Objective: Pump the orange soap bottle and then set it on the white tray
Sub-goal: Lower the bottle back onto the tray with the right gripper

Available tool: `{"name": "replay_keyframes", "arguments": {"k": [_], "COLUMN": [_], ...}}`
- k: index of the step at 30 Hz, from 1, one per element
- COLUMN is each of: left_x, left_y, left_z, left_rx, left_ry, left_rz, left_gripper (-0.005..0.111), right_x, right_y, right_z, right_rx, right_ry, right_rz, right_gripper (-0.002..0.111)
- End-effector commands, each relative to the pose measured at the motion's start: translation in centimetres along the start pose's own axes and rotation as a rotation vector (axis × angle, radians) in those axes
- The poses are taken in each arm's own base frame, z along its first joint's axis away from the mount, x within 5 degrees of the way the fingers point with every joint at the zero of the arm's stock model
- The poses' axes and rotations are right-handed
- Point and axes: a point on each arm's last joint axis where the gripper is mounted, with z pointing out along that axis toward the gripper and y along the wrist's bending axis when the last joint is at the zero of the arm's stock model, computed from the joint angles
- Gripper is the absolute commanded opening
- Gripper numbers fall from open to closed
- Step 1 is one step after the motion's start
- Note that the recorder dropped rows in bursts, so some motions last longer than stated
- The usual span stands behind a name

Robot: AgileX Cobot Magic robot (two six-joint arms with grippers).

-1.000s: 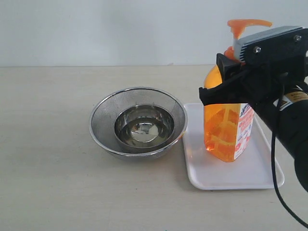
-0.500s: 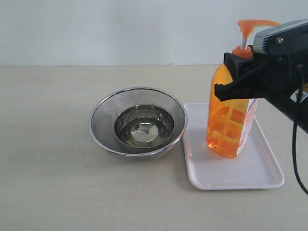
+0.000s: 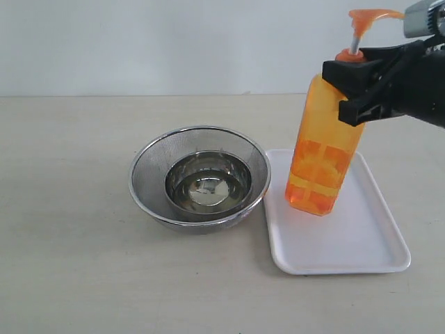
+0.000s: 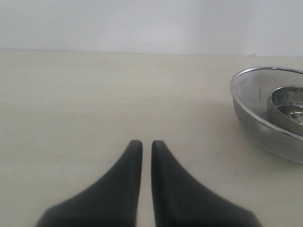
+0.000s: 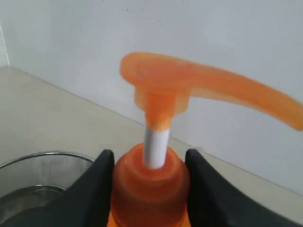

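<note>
Over the last second the right gripper (image 3: 351, 83) has drawn up and away to the right, and the orange soap bottle (image 3: 321, 149) has gone with it; the bottle stood nearly upright with its label facing out, and now it leans, top towards the right, with the label turned out of sight; the gripper is clamped on the bottle's orange collar, one finger on each side of it, just below the white stem, and the pump head (image 3: 372, 15) stands raised; the bottle's base is over the left part of the white tray (image 3: 375, 243), but whether it rests on the tray or hangs just above it cannot be told; in my judgement this is the placing step, not finished, since a leaning bottle would likely topple if let go, so it needs to be set upright first; the left gripper (image 4: 147, 146) is closed and empty above the bare tabletop (image 3: 69, 264), beside the steel mesh bowl (image 3: 146, 174).
</note>
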Motion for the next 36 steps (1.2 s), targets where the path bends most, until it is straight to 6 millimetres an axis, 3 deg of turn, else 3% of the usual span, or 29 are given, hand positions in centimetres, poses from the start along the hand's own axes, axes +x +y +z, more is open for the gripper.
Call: {"name": "replay_keyframes", "arguments": {"k": [1, 7, 18, 24, 36], "left_x": [0.1, 0.1, 0.1, 0.1, 0.1], "left_y": [0.0, 0.0, 0.0, 0.0, 0.0], "left_z": [0.0, 0.0, 0.0, 0.0, 0.0], "left_rx": [0.002, 0.002, 0.002, 0.002, 0.002], "left_ry": [-0.001, -0.001, -0.001, -0.001, -0.001], "left_rz": [-0.01, -0.01, -0.01, -0.01, -0.01], "left_gripper": [0.007, 0.007, 0.007, 0.007, 0.007], "right_x": [-1.8, -2.8, -1.4, -2.6, -2.9], "right_y": [-1.0, -1.1, -2.0, -2.3, -4.0], "right_z": [-1.1, -0.8, 1.2, 1.7, 1.0], "right_rx": [-0.104, -0.224, -0.3, -0.351, -0.341], "right_ry": [-0.074, -0.032, 0.034, 0.053, 0.088], "right_rz": [-0.013, -0.076, -0.078, -0.116, -0.133], "right_gripper": [0.0, 0.0, 0.0, 0.0, 0.0]}}
